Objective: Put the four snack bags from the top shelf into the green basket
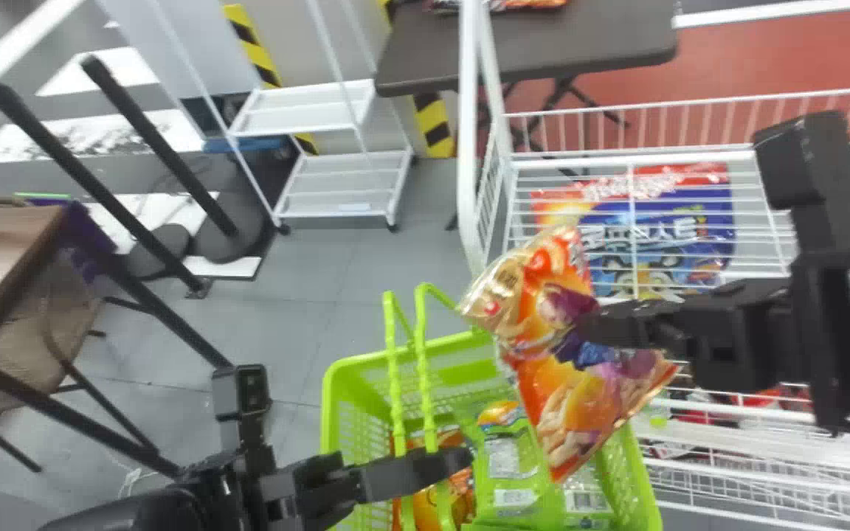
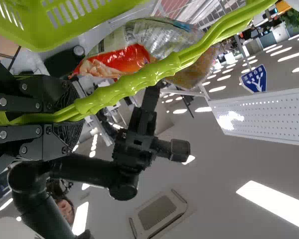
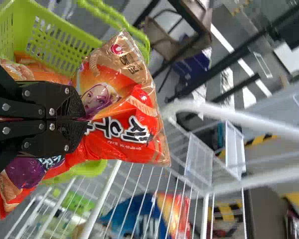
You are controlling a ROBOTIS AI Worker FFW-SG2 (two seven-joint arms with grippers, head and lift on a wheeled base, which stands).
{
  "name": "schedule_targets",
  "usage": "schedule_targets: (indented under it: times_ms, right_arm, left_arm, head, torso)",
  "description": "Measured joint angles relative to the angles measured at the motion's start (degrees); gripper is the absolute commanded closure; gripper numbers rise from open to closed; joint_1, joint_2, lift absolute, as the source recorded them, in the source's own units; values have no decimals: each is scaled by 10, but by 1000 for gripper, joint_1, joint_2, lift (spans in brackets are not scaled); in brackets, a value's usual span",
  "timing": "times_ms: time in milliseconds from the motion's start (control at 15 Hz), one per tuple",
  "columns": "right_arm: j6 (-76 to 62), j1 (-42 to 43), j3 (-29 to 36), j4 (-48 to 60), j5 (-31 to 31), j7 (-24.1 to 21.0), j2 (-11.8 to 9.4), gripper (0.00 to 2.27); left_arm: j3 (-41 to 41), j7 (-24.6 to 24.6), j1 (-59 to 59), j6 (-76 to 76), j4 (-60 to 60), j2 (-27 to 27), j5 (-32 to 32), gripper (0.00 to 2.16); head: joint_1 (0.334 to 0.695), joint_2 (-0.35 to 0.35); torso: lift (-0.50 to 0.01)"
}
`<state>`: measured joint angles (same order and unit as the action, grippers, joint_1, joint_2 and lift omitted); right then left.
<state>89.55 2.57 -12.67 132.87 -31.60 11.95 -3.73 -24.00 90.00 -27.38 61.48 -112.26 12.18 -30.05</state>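
Observation:
In the head view my right gripper (image 1: 602, 324) is shut on an orange and purple snack bag (image 1: 569, 383), which hangs tilted over the right part of the green basket (image 1: 635, 472). Several green and orange bags (image 1: 510, 472) lie inside the basket. My left gripper (image 1: 451, 464) is at the basket's handles (image 1: 395, 369). The left wrist view has the left gripper (image 2: 72, 117) shut on the green handle (image 2: 129, 92). Seen from the right wrist, the right gripper (image 3: 82, 119) pinches the bag (image 3: 124, 109) around its middle, with the basket (image 3: 60, 42) beyond it.
A white wire rack (image 1: 690, 158) stands on the right, its upright post (image 1: 467, 133) near the basket. A blue and red package (image 1: 661, 228) shows through its wires. A brown table (image 1: 4, 258) is at the left, white shelved carts (image 1: 344, 184) behind.

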Motion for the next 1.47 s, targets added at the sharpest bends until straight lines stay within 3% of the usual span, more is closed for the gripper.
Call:
schedule_targets:
  times_ms: [267, 667, 867, 933, 1067, 1133, 1267, 1467]
  right_arm:
    - [1, 49, -61, -67, -41, -29, 6, 2250]
    - [1, 63, -102, -119, -47, -36, 7, 2246]
    - [1, 81, -126, -180, -40, -36, 22, 2152]
    - [1, 94, -142, -214, -36, -36, 29, 1811]
    - [-33, 114, -175, -277, -33, -32, 36, 113]
    - [-65, 120, -188, -299, -33, -30, 37, -1]
    - [-89, 119, -193, -310, -33, -30, 36, 26]
    - [-76, 85, -136, -244, -33, -23, 21, 46]
  left_arm:
    - [1, 0, 1, 0, -6, -1, -2, 2148]
    - [-11, 0, 26, 12, -30, -2, -10, 2148]
    - [-7, 0, 29, 23, -42, -2, -20, 2148]
    - [-4, 0, 29, 24, -46, -2, -22, 2148]
    - [-1, 0, 24, 25, -52, -2, -26, 2148]
    - [-2, 0, 22, 25, -54, -1, -28, 2148]
    - [-5, 0, 17, 25, -56, 0, -31, 2148]
    - [-9, 0, 15, 24, -52, 2, -32, 2148]
  head:
    - [695, 350]
    - [695, 350]
    - [695, 350]
    - [695, 350]
    - [695, 350]
    - [695, 350]
    - [695, 350]
    - [695, 350]
  torso:
    - [0]
    - [0]
    - [0]
    - [0]
    - [0]
    - [0]
    - [0]
    - [0]
